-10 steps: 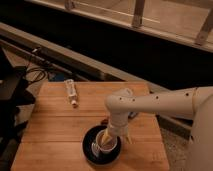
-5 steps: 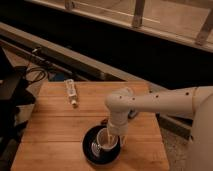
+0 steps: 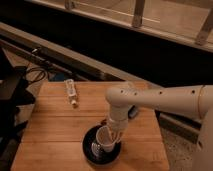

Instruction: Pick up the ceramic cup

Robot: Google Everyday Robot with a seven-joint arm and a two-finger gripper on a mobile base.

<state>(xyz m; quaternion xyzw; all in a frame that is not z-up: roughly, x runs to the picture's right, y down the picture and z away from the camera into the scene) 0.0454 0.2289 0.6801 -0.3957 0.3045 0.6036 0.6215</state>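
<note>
Standing upright on the black saucer (image 3: 93,151), the ceramic cup (image 3: 106,138) sits near the front edge of the wooden table (image 3: 50,125); the gripper (image 3: 113,135) reaches down from the white arm (image 3: 160,100) directly onto the cup, at its right rim; it grasps the cup; a small clear bottle (image 3: 71,92) lies well apart toward the rear.
</note>
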